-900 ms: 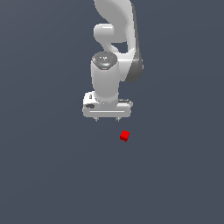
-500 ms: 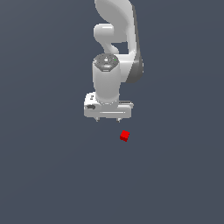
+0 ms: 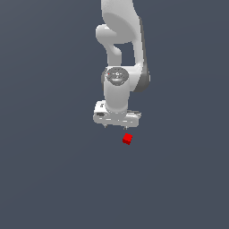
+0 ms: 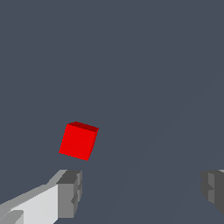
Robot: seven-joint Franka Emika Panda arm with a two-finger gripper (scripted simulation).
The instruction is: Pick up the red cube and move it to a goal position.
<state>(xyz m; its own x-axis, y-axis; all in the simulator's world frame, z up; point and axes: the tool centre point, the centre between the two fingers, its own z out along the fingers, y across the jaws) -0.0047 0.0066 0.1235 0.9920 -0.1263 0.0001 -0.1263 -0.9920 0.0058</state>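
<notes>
The red cube (image 3: 127, 139) lies on the dark grey floor, just in front of the gripper and slightly toward the exterior view's right. In the wrist view the red cube (image 4: 78, 141) sits just beyond one grey fingertip (image 4: 70, 193), outside the gap between the fingers. My white gripper (image 3: 117, 127) points down above the floor, open and empty; its fingers stand wide apart in the wrist view, where the gripper (image 4: 142, 190) holds nothing.
The plain dark grey floor (image 3: 53, 179) stretches all around. The white arm (image 3: 120, 40) rises behind the gripper at the top of the exterior view.
The gripper has moved a little lower and toward the exterior view's right, closer to the cube. The cube has not moved.
</notes>
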